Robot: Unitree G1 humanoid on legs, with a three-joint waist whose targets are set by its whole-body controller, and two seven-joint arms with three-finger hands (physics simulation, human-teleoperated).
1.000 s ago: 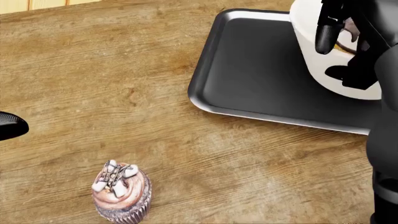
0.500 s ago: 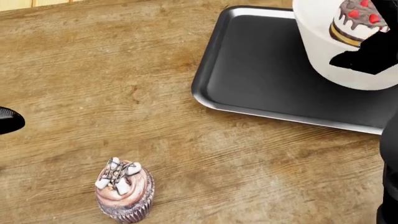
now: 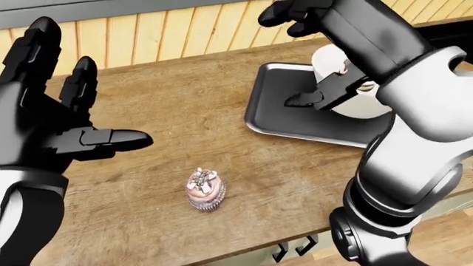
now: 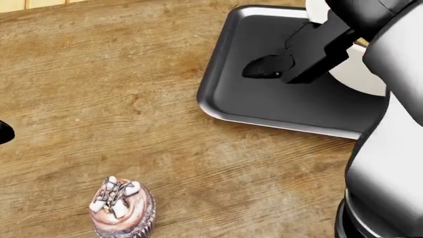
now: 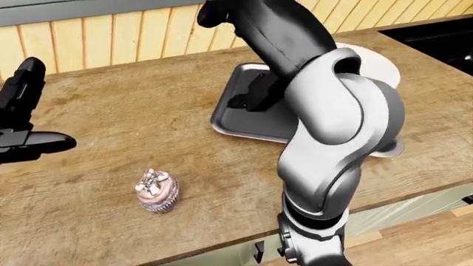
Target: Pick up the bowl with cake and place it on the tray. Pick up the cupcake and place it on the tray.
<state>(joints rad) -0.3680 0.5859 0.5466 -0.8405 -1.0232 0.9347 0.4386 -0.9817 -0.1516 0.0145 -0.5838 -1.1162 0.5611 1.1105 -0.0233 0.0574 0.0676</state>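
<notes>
The white bowl with cake (image 3: 364, 105) stands on the right part of the dark metal tray (image 3: 275, 113), largely hidden behind my right arm. My right hand (image 3: 284, 58) hovers over the tray, open, with its fingers off the bowl; in the head view one black finger (image 4: 264, 67) hangs above the tray floor. The pink-frosted cupcake (image 3: 204, 190) stands upright on the wooden counter, below and left of the tray, with nothing touching it. My left hand (image 3: 88, 94) is raised at the left of the left-eye view, open with fingers spread, well apart from the cupcake.
The wooden counter (image 3: 184, 100) runs to a plank wall (image 3: 148, 33) at the top. Its near edge (image 5: 222, 246) has cabinet handles below it. A dark surface (image 5: 440, 33) lies at the top right of the right-eye view.
My right hand has let go of the bowl and pulled up toward the camera, now open. The bowl stays on the tray. The camera has shifted slightly.
</notes>
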